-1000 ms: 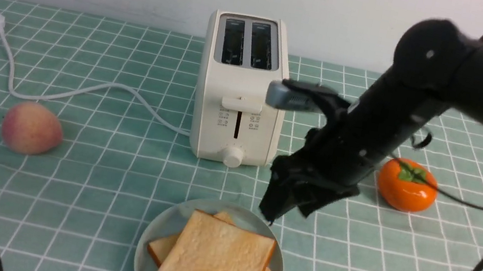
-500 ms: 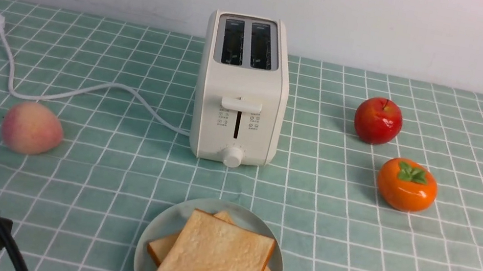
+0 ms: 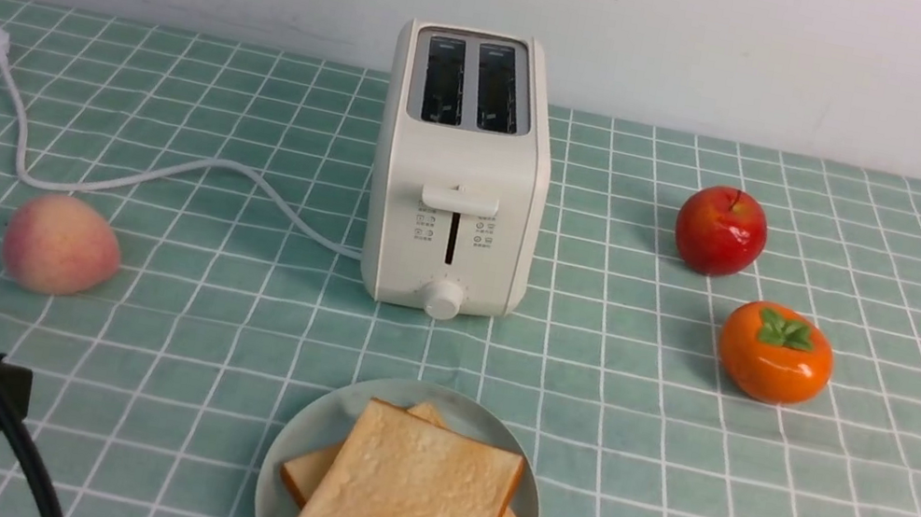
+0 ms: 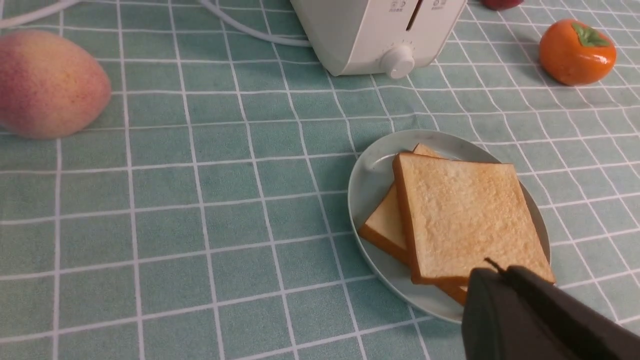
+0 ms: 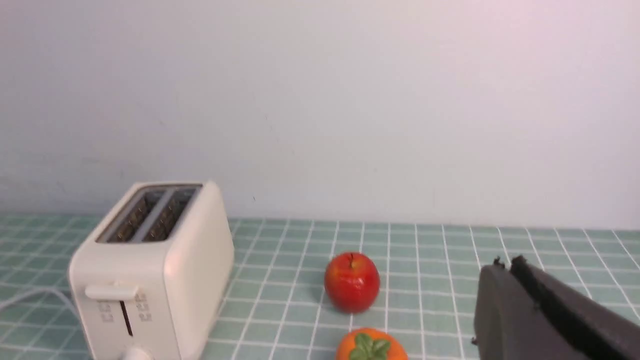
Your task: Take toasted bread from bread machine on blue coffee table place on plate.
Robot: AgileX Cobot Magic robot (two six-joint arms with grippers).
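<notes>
2 square golden-tan slices of toasted bread [image 3: 409,496], seen from the front, lie overlapped on the round pale blue-green plate [image 3: 311,436], before the cream-white 2-slot bread machine [image 3: 456,201] on the teal grid-clothed table [image 3: 759,501]. Left wrist: the left hand [image 4: 497,272], fingers together, empty, beside the plate. Right wrist: the right hand [image 5: 502,267], fingers together, empty.

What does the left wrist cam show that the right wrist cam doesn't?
Left wrist only: the plate with two slices of toast stacked on it, and the peach. Right wrist only: the top of the toaster, slots empty, and the wall. Both: the toaster front, the persimmon and the tablecloth. The apple is whole in the right wrist view and only a sliver in the left.
</notes>
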